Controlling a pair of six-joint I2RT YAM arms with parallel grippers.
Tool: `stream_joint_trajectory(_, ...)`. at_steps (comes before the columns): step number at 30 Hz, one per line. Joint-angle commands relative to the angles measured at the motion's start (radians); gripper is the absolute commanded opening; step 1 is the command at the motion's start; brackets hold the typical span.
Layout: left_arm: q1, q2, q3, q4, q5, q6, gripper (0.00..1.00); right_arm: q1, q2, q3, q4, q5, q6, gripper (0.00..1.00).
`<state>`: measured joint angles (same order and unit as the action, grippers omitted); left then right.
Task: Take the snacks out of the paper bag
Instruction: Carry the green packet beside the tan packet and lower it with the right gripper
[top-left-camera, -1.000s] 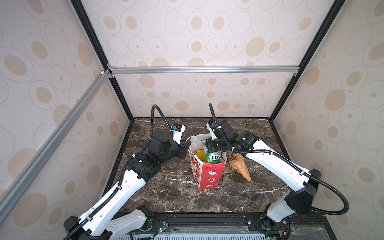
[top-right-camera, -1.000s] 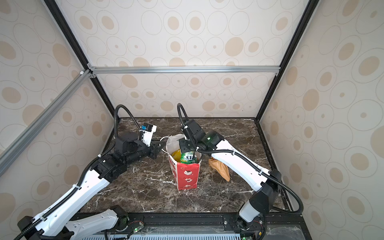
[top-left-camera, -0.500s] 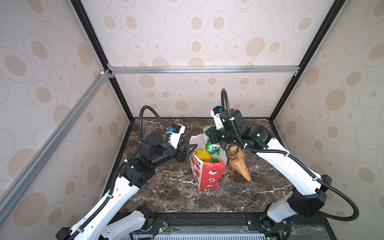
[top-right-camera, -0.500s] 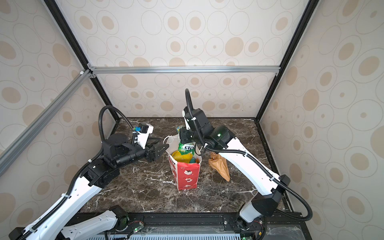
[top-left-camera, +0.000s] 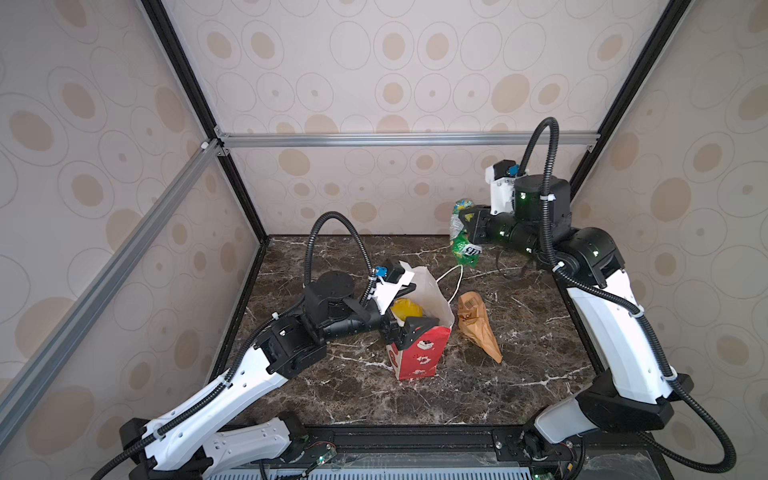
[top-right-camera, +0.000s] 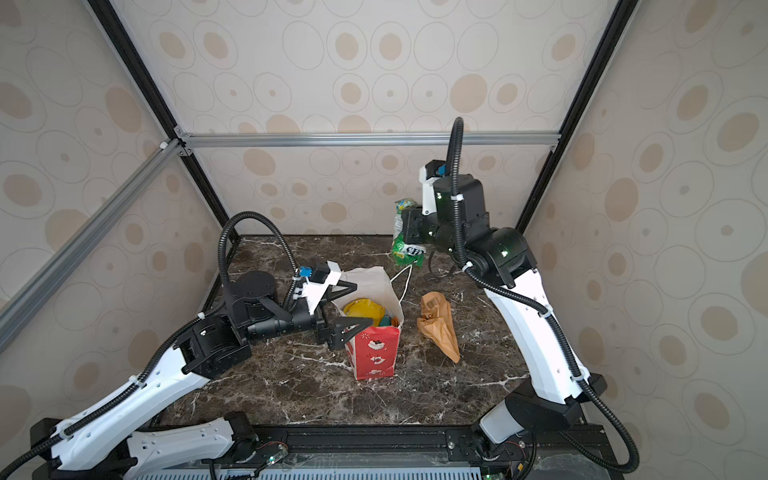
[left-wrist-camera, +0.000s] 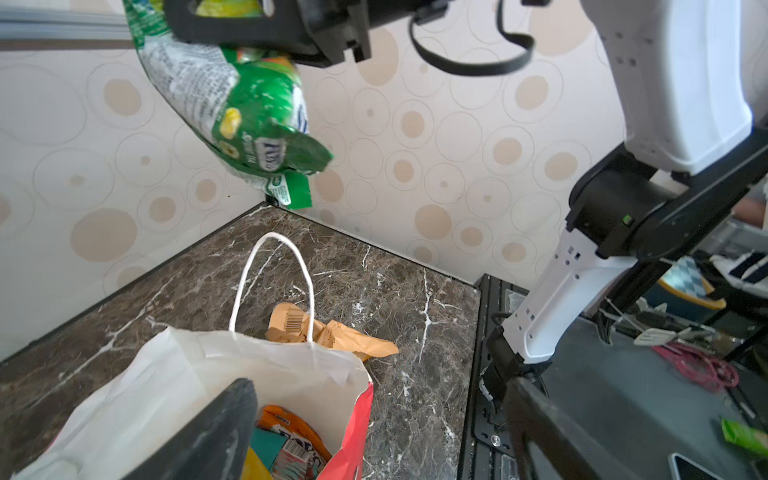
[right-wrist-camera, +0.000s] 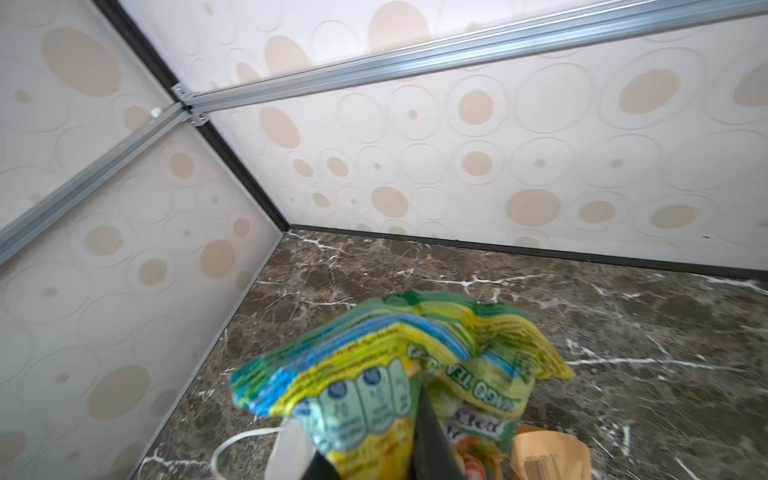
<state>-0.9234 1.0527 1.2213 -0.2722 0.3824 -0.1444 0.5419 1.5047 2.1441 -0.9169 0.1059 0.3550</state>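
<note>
- Nearest, at the middle of the worktop (top-left-camera: 353, 399): paper bag (top-left-camera: 417, 353) (top-right-camera: 376, 349), upright, long axis vertical, mouth up, red printed face toward 6 o'clock.
- At the bag's 9 o'clock, level with the mouth: left pincer (top-left-camera: 426, 303) (top-right-camera: 362, 303), released, jaws spread wide and reaching toward 3 o'clock. One finger by the near corner of the rim, the other by the far corner. Touching the paper or not: cannot tell.
- Inside the mouth: yellow packet (top-right-camera: 363, 309) on the 9 o'clock side, with teal packet (left-wrist-camera: 266, 446) and orange FOX'S packet (left-wrist-camera: 286, 422) toward 3 o'clock. Lower parts hidden by the bag wall.
- Over the far rim: white cord handle (top-left-camera: 455, 282), drooping toward 1 o'clock.
- Just beside the bag at 3 o'clock: tan kraft pouch (top-left-camera: 478, 328) (top-right-camera: 438, 328), flat on the worktop, long axis from 11 to 5 o'clock. Barcode end at 11, narrow end pointing to 5.
- Farthest, at 1 o'clock from the bag and high above the worktop: right pincer (top-left-camera: 464, 227) (top-right-camera: 406, 227), pointing toward 9 o'clock, clenched on the upper part of the green FOX'S packet (top-left-camera: 465, 249) (top-right-camera: 409, 249). Packet hanging clear of the worktop, long axis near vertical, free end pointing down.
</note>
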Motion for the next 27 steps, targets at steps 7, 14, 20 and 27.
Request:
stream_joint_trajectory(7,-0.125,0.083,0.095,-0.042,-0.084,0.103,0.98,-0.356,-0.228,-0.361,0.106,-0.195,0.134,0.00)
stream_joint_trajectory(14,-0.170,0.119,0.105,-0.075,-0.126,0.133,0.98,-0.524,-0.346,-0.770,0.240,-0.271,0.236,0.00)
stream_joint_trajectory(20,-0.180,0.130,0.104,-0.092,-0.148,0.162,0.98,-0.618,-0.335,-1.083,0.367,-0.298,0.258,0.00)
stream_joint_trajectory(27,-0.181,0.151,0.107,-0.110,-0.198,0.183,0.98,-0.632,-0.146,-1.248,0.453,-0.326,0.195,0.00)
